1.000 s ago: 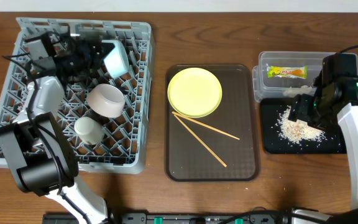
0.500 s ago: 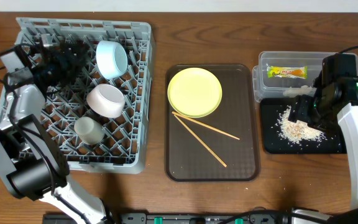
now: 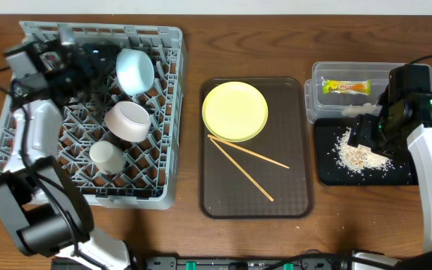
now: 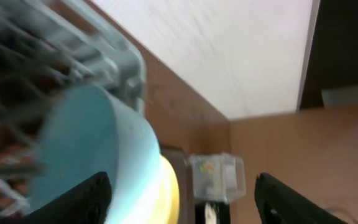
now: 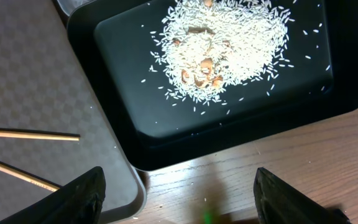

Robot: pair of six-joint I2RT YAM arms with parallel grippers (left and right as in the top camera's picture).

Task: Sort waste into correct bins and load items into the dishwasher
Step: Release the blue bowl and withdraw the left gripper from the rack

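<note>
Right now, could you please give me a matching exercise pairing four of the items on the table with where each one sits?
Things:
1. wrapper
2. rice
3. plate
4. blue bowl

Places:
A. rack
B. black tray
C. clear tub
D. brown tray

Pairs: 1-C, 2-B, 3-D, 4-A.

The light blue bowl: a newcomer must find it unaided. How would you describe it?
Find the grey dish rack at the table's left. Near its far right corner the light blue bowl sits tilted among the pegs. Its neighbours, a white bowl and a pale cup, are not blue.
</note>
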